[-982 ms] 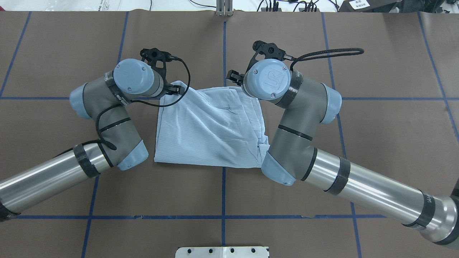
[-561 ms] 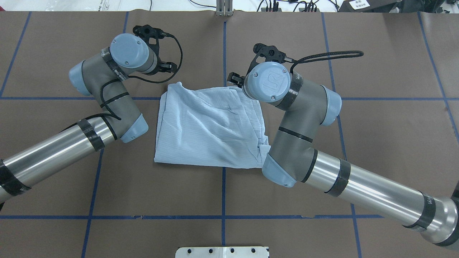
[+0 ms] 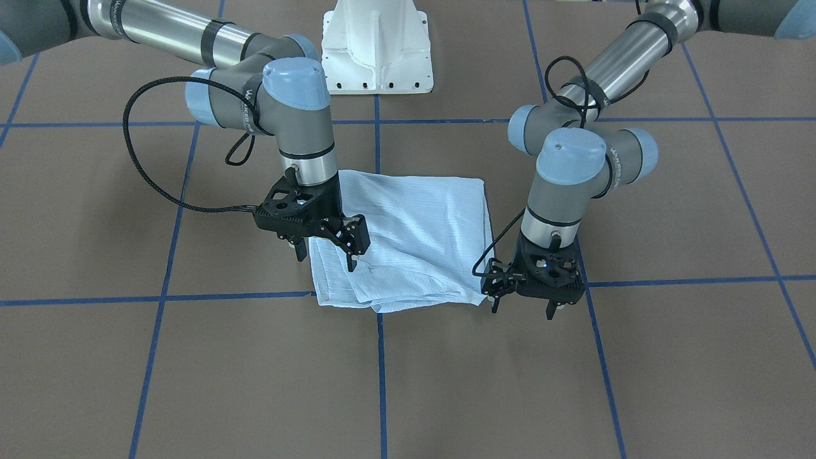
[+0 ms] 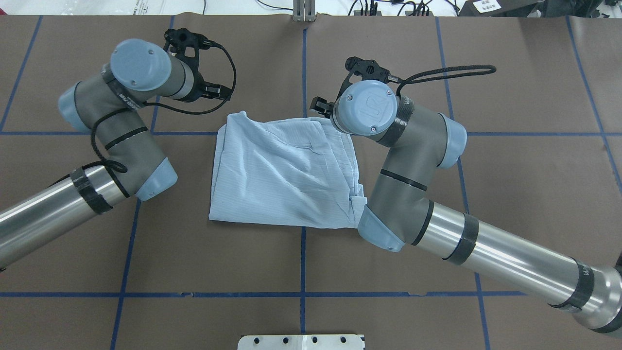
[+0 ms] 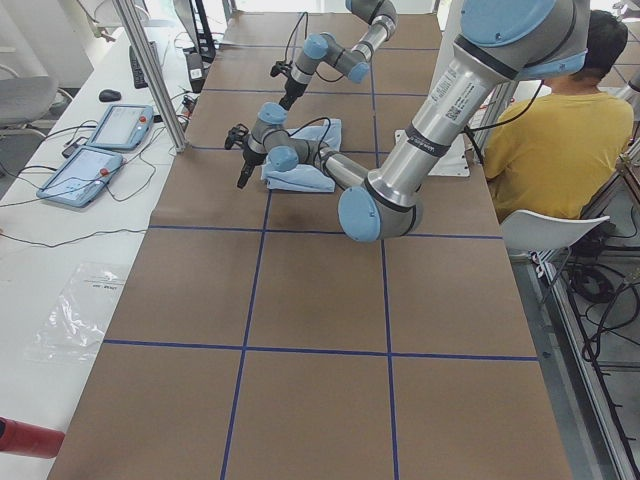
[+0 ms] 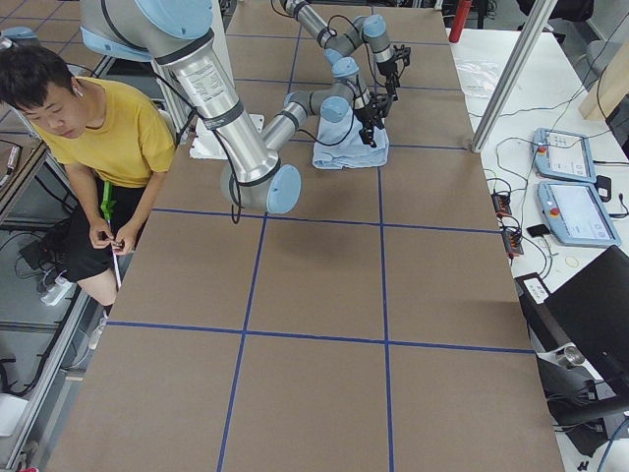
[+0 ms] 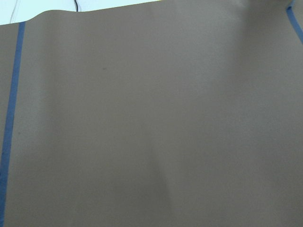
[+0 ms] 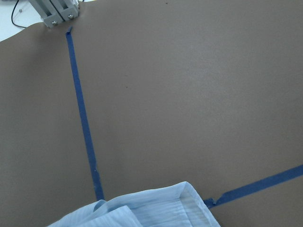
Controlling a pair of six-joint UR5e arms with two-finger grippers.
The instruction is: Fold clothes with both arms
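The clothes, one light blue striped shirt [image 4: 286,170], lie folded into a rough square at the table's middle, also seen in the front view [image 3: 421,242]. My left gripper [image 3: 523,308] hangs open and empty just off the shirt's far-left corner, clear of the cloth; in the overhead view this left gripper [image 4: 216,90] sits above bare table. My right gripper [image 3: 325,255] is open, its fingers pointing down over the shirt's far-right corner, holding nothing. The right wrist view shows that shirt corner [image 8: 151,210] at the bottom edge. Brown table, blue tape and a strip of white bench show in the left wrist view.
Blue tape lines [image 4: 303,262] grid the brown table. The white pedestal base [image 3: 377,51] stands at the robot's side. A seated person in a yellow top [image 5: 545,130] is beside the table. Two tablets [image 5: 100,145] lie on the white bench beyond the far edge.
My left gripper has risen from the shirt's far-left corner and drawn back to the left and away from it. The right arm has barely moved.
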